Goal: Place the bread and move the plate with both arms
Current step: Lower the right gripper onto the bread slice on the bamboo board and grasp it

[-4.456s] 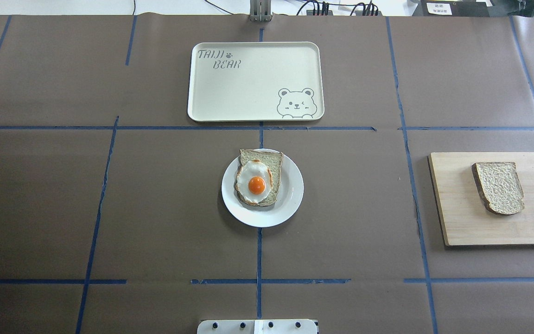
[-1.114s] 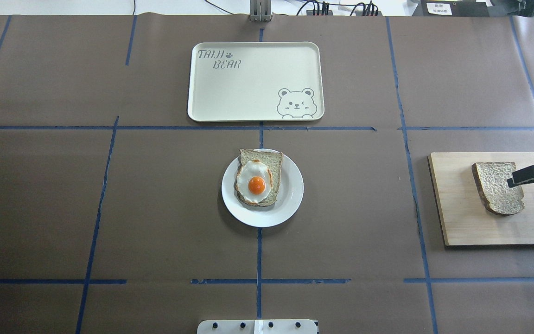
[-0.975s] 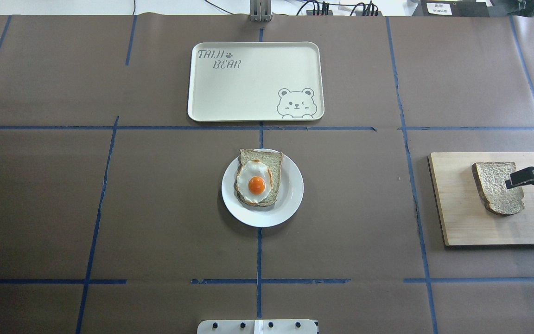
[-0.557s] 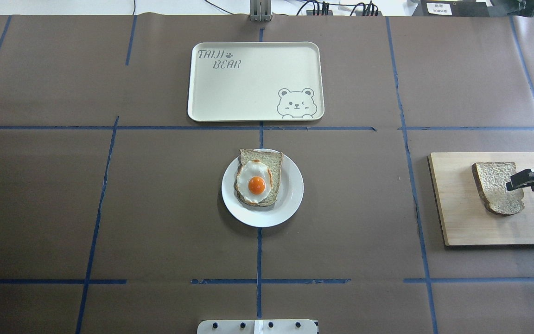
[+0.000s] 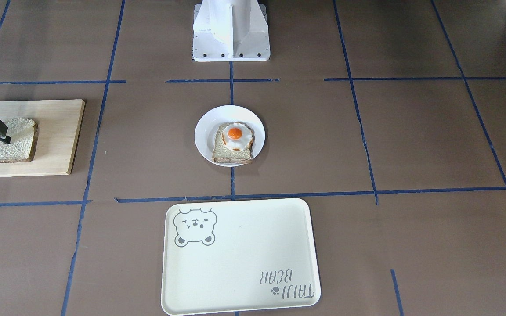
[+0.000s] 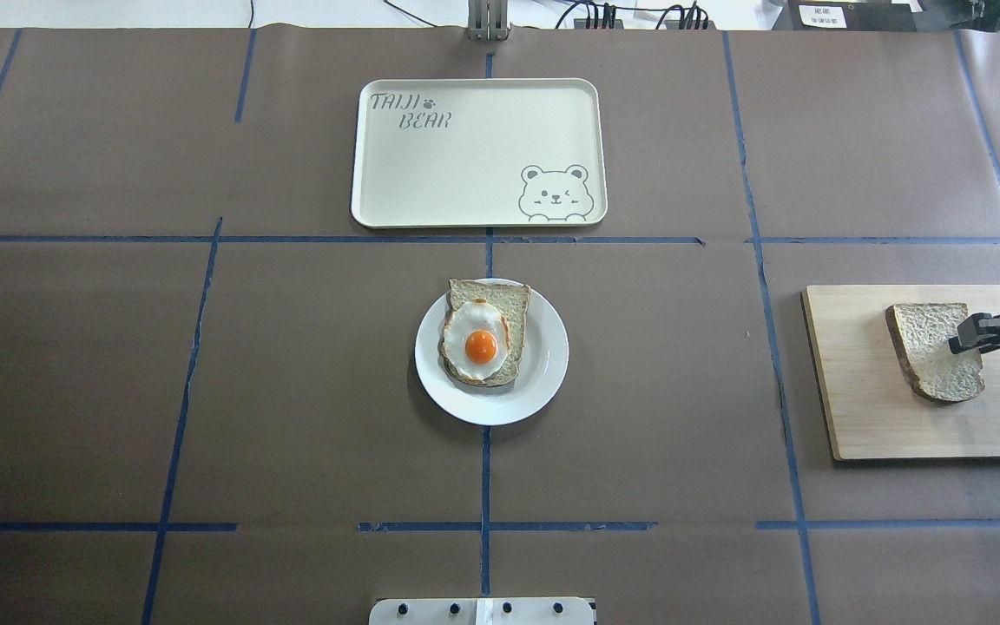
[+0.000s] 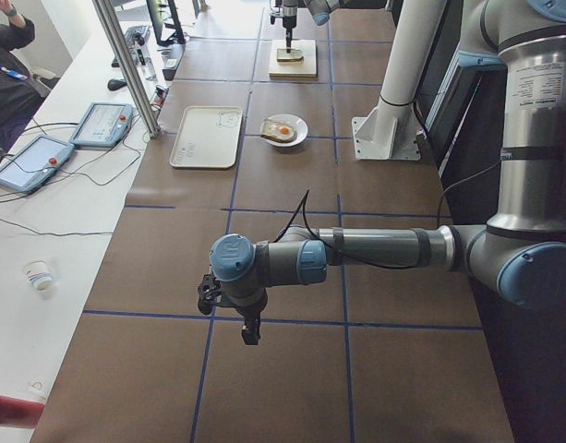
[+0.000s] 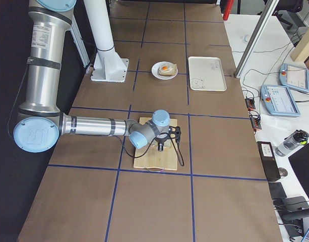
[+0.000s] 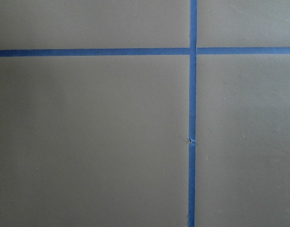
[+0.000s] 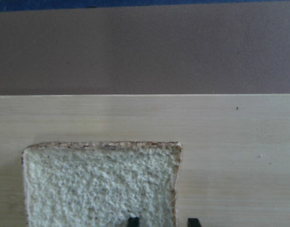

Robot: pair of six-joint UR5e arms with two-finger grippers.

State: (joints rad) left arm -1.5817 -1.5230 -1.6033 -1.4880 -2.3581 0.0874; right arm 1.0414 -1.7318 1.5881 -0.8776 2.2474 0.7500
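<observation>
The bare bread [image 6: 930, 351] lies flat on a wooden cutting board [image 6: 865, 408] at the right; it also shows in the front view [image 5: 13, 142]. My right gripper [image 6: 973, 332] hangs over the bread's right edge, half open and closing. In the right wrist view [image 10: 162, 221] one fingertip [image 10: 132, 221] is over the crumb [image 10: 97, 184] and the other is just past the crust. The white plate [image 6: 543, 365] sits mid-table and carries a bread slice topped with a fried egg [image 6: 481, 343]. My left gripper [image 7: 229, 312] shows only in the left side view, high over bare table; I cannot tell its state.
A cream bear tray [image 6: 465, 165] lies beyond the plate at the far side. The white robot base [image 5: 231, 30] stands at the near edge. Blue tape lines [image 9: 192, 118] cross the brown table cover.
My right gripper came in from the right edge and now stands over the bread's right side. In the last second it shifted only slightly. Plate and tray have not moved.
</observation>
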